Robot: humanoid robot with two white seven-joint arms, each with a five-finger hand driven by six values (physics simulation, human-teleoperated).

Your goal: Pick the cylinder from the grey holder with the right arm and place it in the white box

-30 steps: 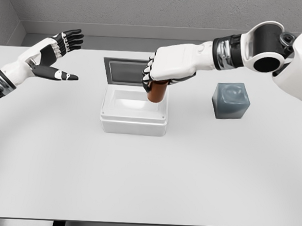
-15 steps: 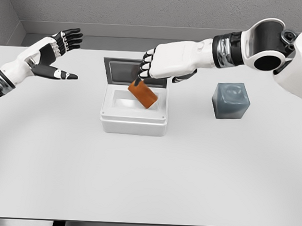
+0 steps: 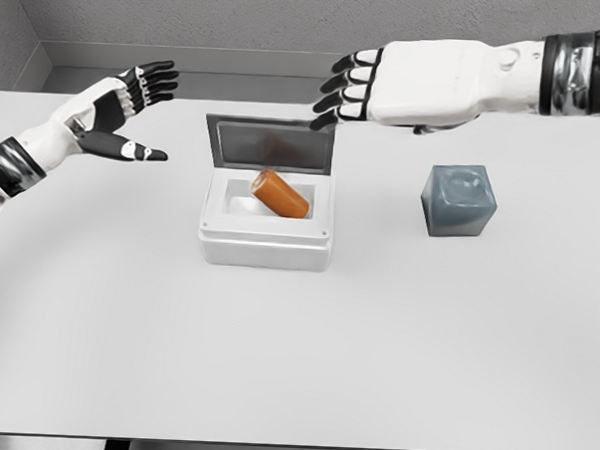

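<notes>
The orange-brown cylinder (image 3: 280,193) lies on its side inside the white box (image 3: 265,245), whose lid (image 3: 272,144) stands open at the back. My right hand (image 3: 348,89) hovers above the box's far right corner, fingers spread and holding nothing. The grey holder (image 3: 459,199) sits to the right of the box, with nothing in its top. My left hand (image 3: 126,108) is raised at the far left with its fingers apart, well away from the box.
The white table (image 3: 294,354) stretches wide in front of the box and the holder. A grey wall runs along the table's back edge.
My right hand let go of the cylinder, which dropped and tipped onto its side in the box. The hand then rose and pulled back to the right, fingers opening.
</notes>
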